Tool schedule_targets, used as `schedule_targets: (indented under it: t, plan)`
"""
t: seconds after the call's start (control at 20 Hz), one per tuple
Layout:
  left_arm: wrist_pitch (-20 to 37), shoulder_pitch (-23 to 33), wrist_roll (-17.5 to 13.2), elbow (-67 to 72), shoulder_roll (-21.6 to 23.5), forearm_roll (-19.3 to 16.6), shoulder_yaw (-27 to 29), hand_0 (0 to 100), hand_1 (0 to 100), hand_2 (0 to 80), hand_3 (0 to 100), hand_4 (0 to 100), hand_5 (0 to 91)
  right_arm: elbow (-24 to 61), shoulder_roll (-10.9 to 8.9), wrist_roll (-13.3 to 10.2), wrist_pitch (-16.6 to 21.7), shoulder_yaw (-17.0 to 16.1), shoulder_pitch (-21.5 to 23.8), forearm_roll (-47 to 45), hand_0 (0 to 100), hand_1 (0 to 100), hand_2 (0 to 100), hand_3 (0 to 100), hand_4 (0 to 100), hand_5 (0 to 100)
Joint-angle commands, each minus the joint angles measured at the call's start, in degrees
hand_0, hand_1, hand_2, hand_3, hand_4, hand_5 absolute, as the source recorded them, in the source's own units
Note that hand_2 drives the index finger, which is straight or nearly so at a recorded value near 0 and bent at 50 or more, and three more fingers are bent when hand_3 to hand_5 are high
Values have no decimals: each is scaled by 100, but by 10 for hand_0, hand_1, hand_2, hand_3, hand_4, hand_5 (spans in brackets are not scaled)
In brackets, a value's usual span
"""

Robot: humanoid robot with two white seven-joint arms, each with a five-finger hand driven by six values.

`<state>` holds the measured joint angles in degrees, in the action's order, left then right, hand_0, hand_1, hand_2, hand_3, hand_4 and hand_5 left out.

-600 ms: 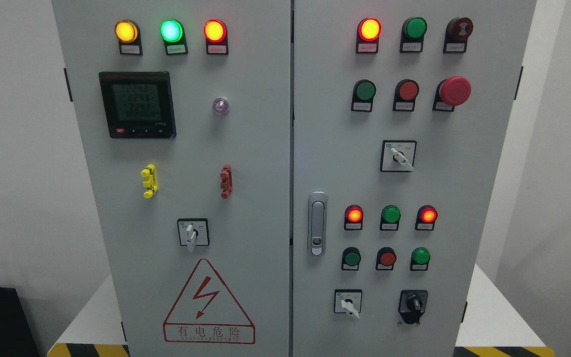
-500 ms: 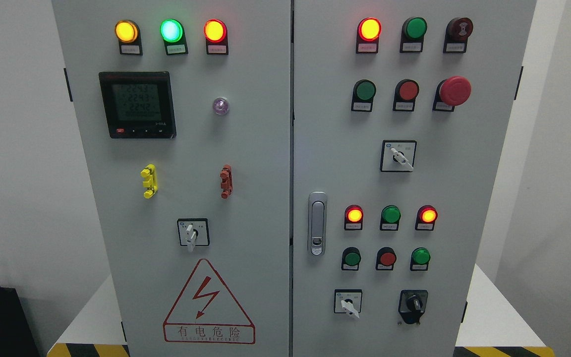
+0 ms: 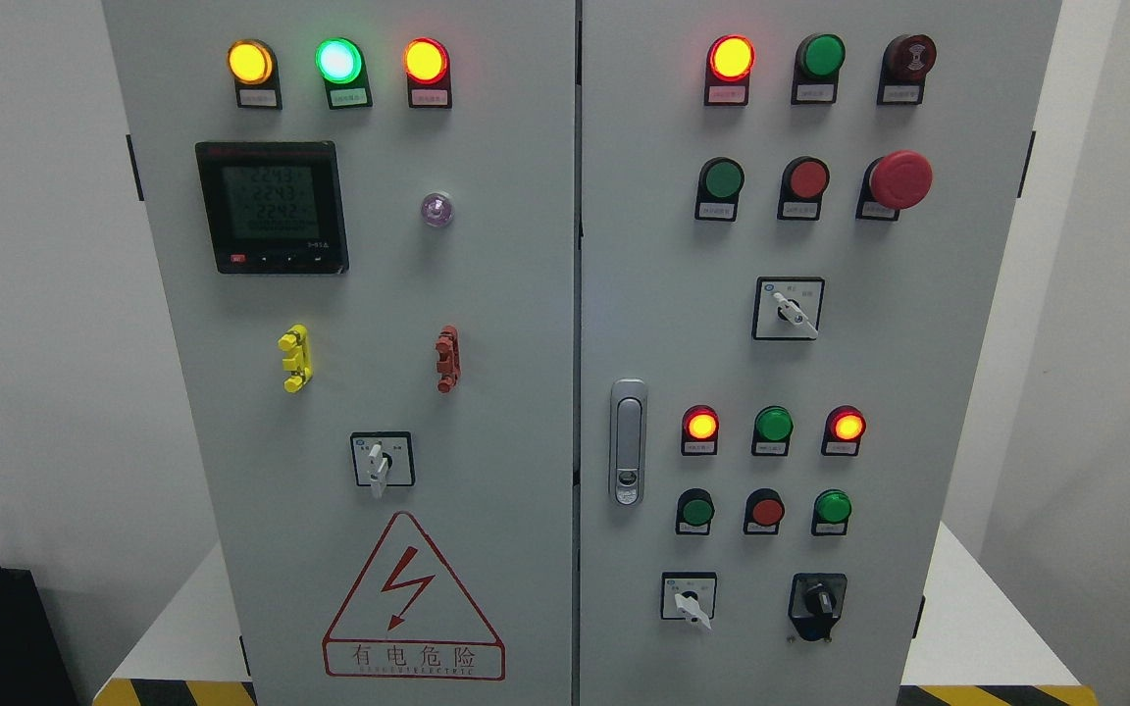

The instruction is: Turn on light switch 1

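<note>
Hands: neither robot hand nor arm shows in the head view, so finger state can't be told.
Cabinet: grey two-door electrical cabinet (image 3: 526,294) fills the frame centre, door seam running down the middle.
Left door, top: three lit lamps in a row, yellow lamp (image 3: 249,62), green lamp (image 3: 338,61), red lamp (image 3: 425,61).
Left door, upper left: black digital meter (image 3: 272,207) with lit display; digits too blurred to read reliably.
Left door, middle: small violet lens (image 3: 436,210) right of the meter; yellow clip (image 3: 295,358) and red clip (image 3: 447,359) lower down, well apart.
Left door, lower: white rotary selector (image 3: 381,461), handle pointing down; red-bordered lightning warning triangle (image 3: 413,596) just beneath.
Right door, top: lit red indicator (image 3: 731,58), unlit green indicator (image 3: 821,56), dark buzzer (image 3: 909,54).
Right door, second row: green pushbutton (image 3: 723,179), red pushbutton (image 3: 807,179), red mushroom stop (image 3: 899,179).
Right door, middle: second white selector (image 3: 789,309), handle angled lower right.
Door handle: metal latch (image 3: 628,441) at the right door's left edge.
Right door, lower: a row of three lamps, a row of three buttons (image 3: 766,510) under it.
Task target: light switch 1 not identifiable, labels too small; possibly the bottom white selector (image 3: 690,598) or black knob (image 3: 818,600) at lower right.
</note>
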<state>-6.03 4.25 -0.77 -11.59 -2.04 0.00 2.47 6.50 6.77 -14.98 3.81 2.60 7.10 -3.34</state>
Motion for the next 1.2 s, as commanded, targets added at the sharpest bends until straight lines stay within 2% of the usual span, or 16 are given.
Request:
schedule_targets:
  t: [0.0,0.45,0.75,1.15]
  plan:
    - [-4,-3,-2,8,2,158,-1,232,0,0,0,0,0,0,0,4,-3,-5,2,0,120,389,0,0,0,0]
    - [14,-12,7,-1,11,158,-1,245,0,0,0,5,0,0,0,4,-3,4,2,0,120,389,0,0,0,0]
    - [23,-3,24,-1,20,158,-1,262,0,0,56,129,0,0,0,4,-3,4,2,0,120,389,0,0,0,0]
    - [67,58,86,-255,11,158,8,277,0,0,85,169,0,0,0,4,-3,-5,2,0,120,389,0,0,0,0]
